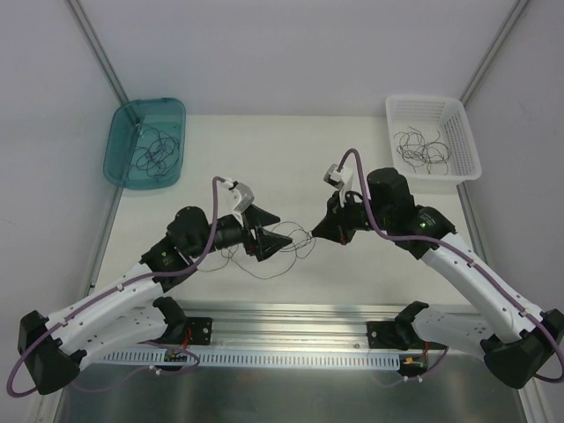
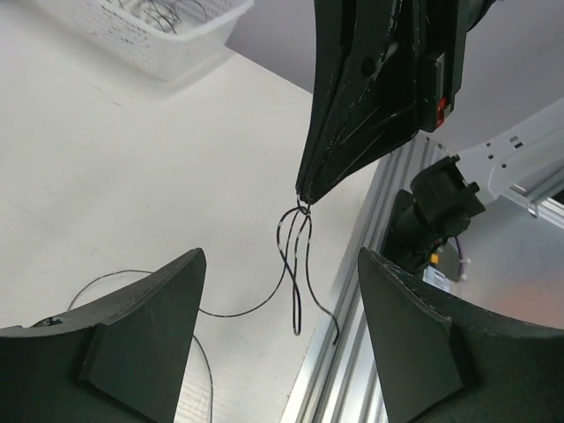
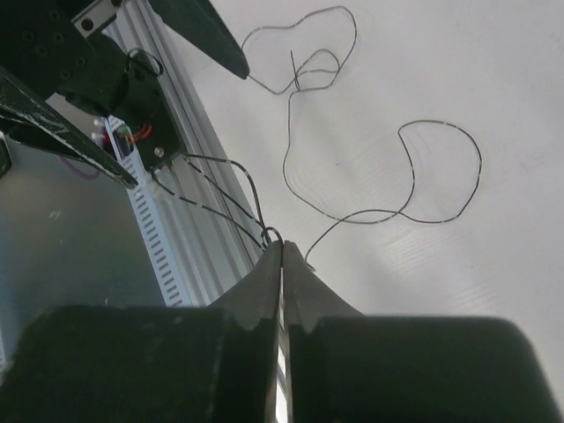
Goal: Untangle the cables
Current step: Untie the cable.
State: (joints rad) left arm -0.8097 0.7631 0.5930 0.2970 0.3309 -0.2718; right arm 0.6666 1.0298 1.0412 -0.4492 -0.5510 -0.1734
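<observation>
While pinched: cables [image 2: 301, 216] hanging in a few slack loops from the tip of the right fingers [image 3: 282, 269], the rest trailing over the desk [image 1: 282, 159] between the two arms.
Right fingers: pressed flat together on a strand or two, with a small loop poking out at the tip.
Left fingers [image 1: 273, 240]: spread wide, holding nothing, facing the hanging loops.
Elsewhere: more strands coiled in a teal bin [image 1: 123, 115] far left and a white basket [image 1: 465, 145] far right.
Material: hair-thin dark wire, smooth and faintly glossy, curling in open loops with no sharp kinks visible.
Handling: probably near weightless and springy rather than limp; likely to slip from a loose pinch and to snag loop on loop; apt to tighten into a knot under a hard pull.
Hold: best taken on a free run of one strand just below the crossing under the right tip, not on the bunch; firm pinch at the very fingertips.
Surroundings: matte white desk, ribbed metal rail [image 1: 291, 330] at the near edge, perforated plastic basket, smooth translucent bin, matte black wedge-shaped fingers.
</observation>
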